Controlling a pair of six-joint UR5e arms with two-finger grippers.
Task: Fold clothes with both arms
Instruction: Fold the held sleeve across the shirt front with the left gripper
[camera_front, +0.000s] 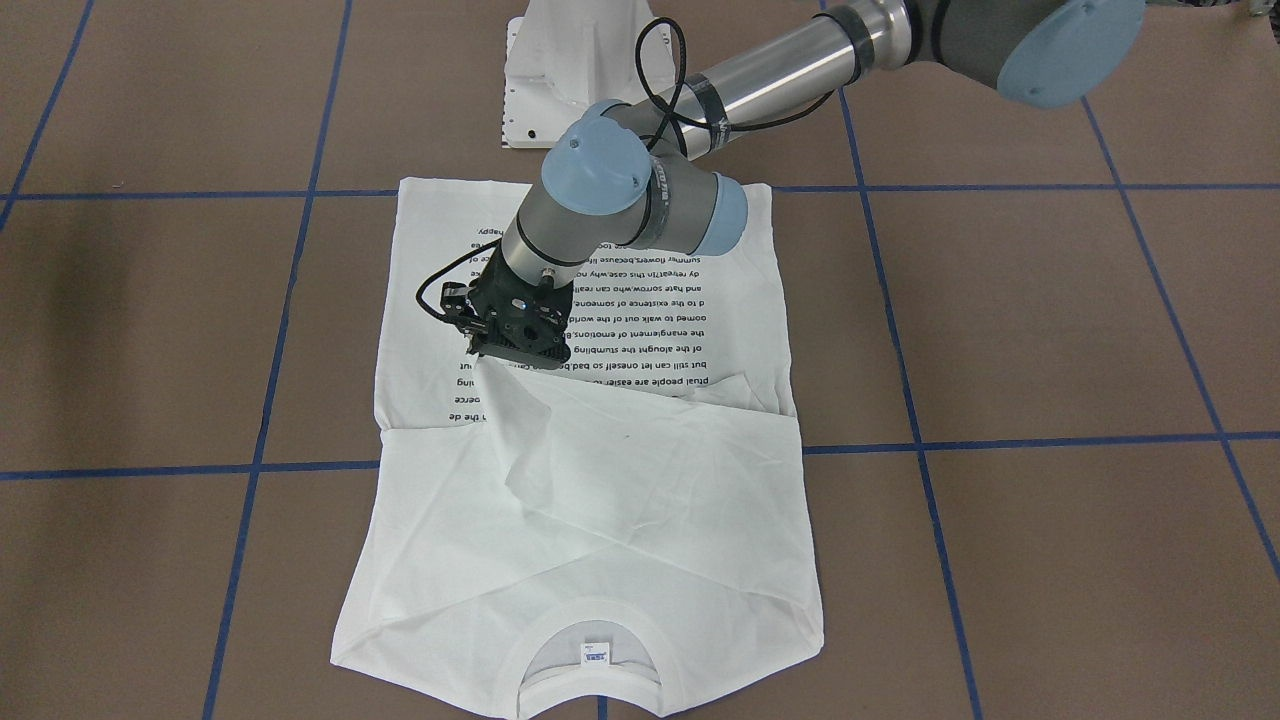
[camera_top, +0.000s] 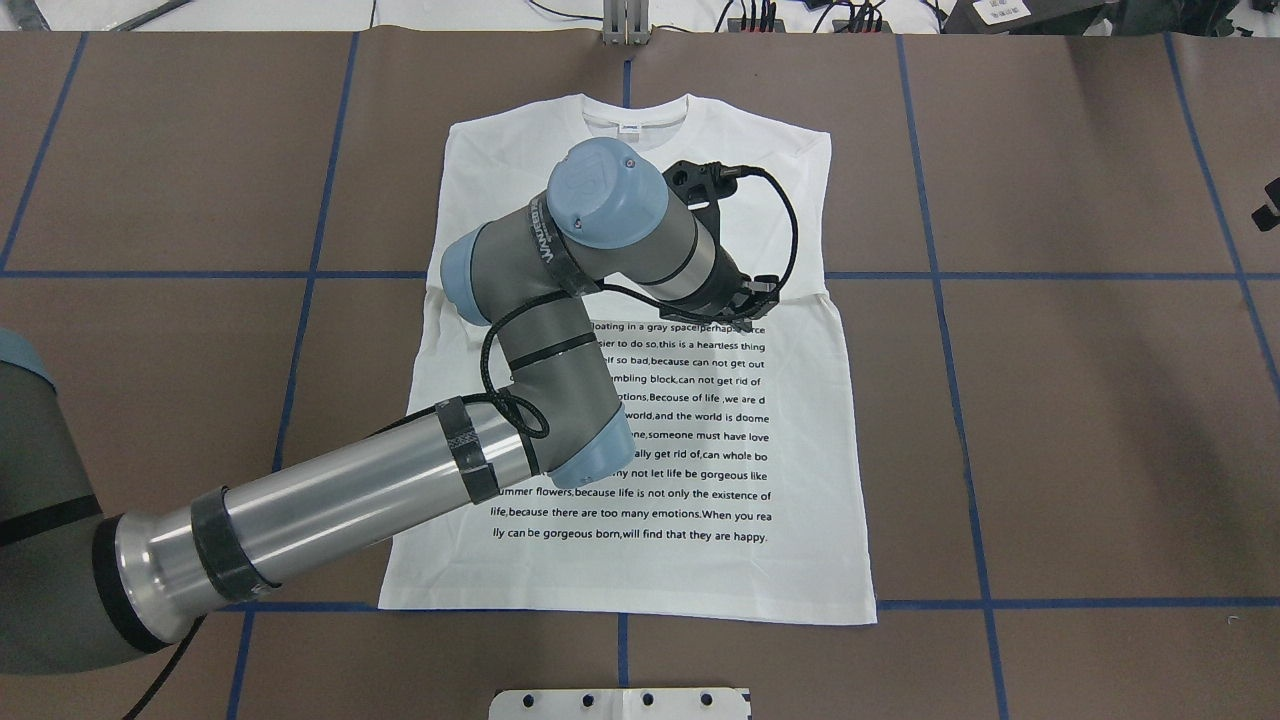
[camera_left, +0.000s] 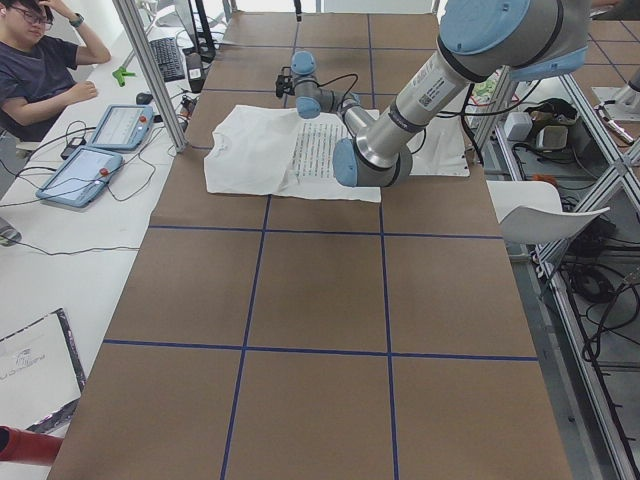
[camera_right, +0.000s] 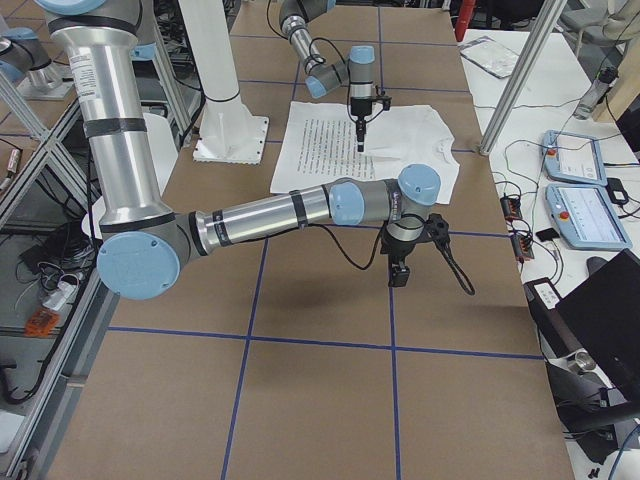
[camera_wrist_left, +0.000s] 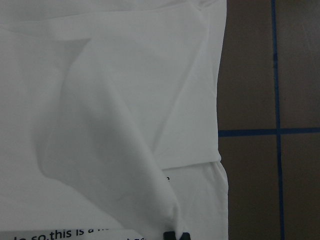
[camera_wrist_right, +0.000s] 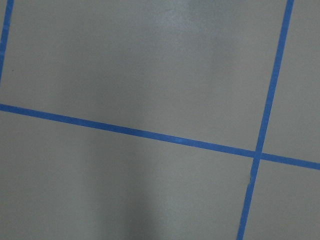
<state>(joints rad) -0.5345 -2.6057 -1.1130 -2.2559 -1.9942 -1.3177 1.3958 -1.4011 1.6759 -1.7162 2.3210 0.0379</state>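
Observation:
The white T-shirt (camera_front: 640, 520) lies flat on the brown table, text side up, its collar (camera_front: 590, 655) on the side away from the robot. It also shows in the overhead view (camera_top: 690, 470). A layer of white fabric lies folded across the chest, over the top text lines. My left gripper (camera_front: 478, 352) points down over the shirt and is shut on a raised pinch of this fabric (camera_wrist_left: 150, 165); its fingertips (camera_wrist_left: 175, 235) show at the left wrist view's bottom edge. My right gripper (camera_right: 398, 275) hovers over bare table away from the shirt. It is open.
The white metal pedestal (camera_front: 570, 70) stands at the robot's side of the table, just behind the shirt's hem. Blue tape lines (camera_wrist_right: 150, 134) cross the brown table. A seated operator (camera_left: 40, 60) and tablets (camera_left: 95, 160) are beside the table's far edge.

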